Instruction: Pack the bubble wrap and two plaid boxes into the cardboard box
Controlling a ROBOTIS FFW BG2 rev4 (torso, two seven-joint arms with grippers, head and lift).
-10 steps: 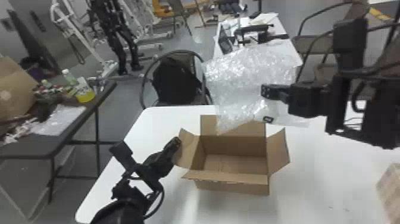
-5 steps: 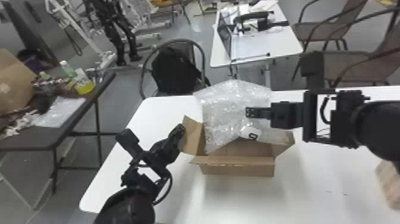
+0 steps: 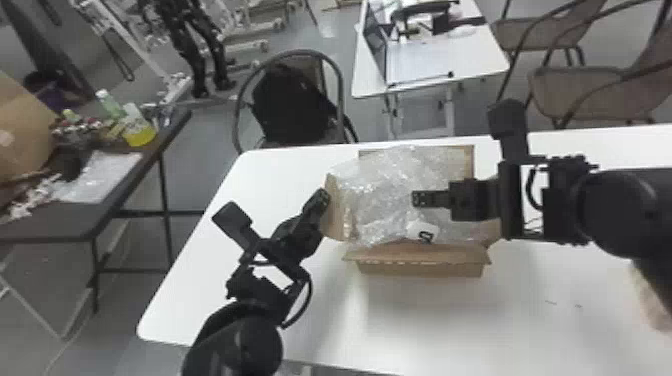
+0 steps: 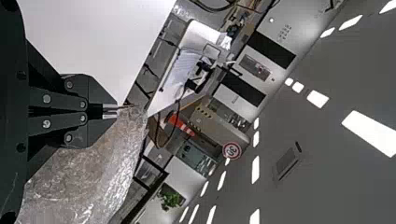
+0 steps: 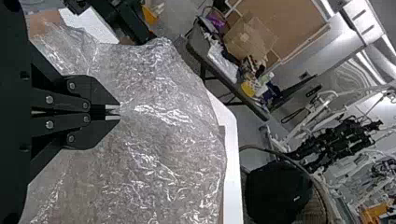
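The cardboard box [image 3: 420, 269] stands with its flaps spread on the white table. Crumpled bubble wrap [image 3: 375, 192] lies over its opening, covering most of the inside. From the right, my right gripper [image 3: 419, 198] is above the box; in the right wrist view the same gripper [image 5: 116, 112] is shut on the bubble wrap [image 5: 163, 154]. My left gripper [image 3: 323, 197] is at the box's left flap [image 3: 336, 215]. In the left wrist view this gripper [image 4: 116, 110] is shut on the thin flap edge, beside the bubble wrap [image 4: 88, 182].
A pale brown object, partly hidden by the right arm, is at the table's [image 3: 500, 330] right side. Behind the table stands a chair with a black bag [image 3: 290, 105]. A dark side table [image 3: 75, 220] is off to the left.
My right gripper has brought the bubble wrap down and to the left, from raised above the box's back to over its opening. The left gripper has stayed at the left flap while the view shifted.
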